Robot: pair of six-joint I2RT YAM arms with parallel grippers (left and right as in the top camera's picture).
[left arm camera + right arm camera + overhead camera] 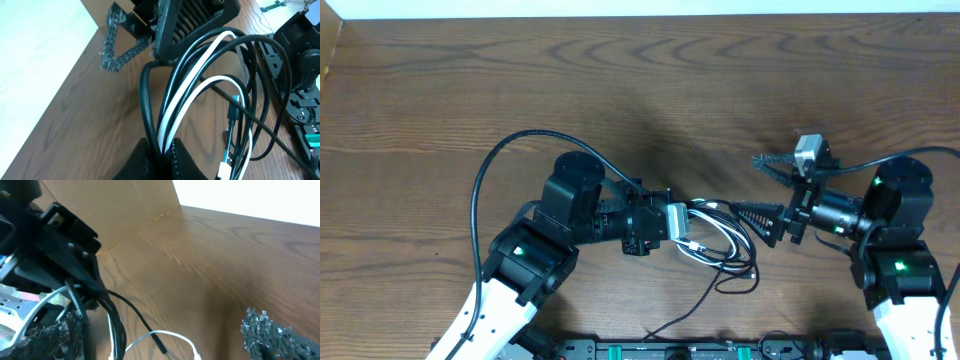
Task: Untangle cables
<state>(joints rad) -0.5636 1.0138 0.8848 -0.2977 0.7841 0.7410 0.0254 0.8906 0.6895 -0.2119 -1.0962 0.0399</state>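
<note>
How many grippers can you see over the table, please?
2. The left gripper is central, fingers shut on the cables. The right gripper is just to their right, fingers wide open. None seems hidden.

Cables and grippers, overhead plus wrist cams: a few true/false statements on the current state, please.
1. The left gripper is shut on the cables. True.
2. The right gripper is shut too. False: its jaws stand wide open.
3. A white cable runs among black cables. True.
4. The cables lie at the far edge of the table. False: they are near the front, between the two grippers.
</note>
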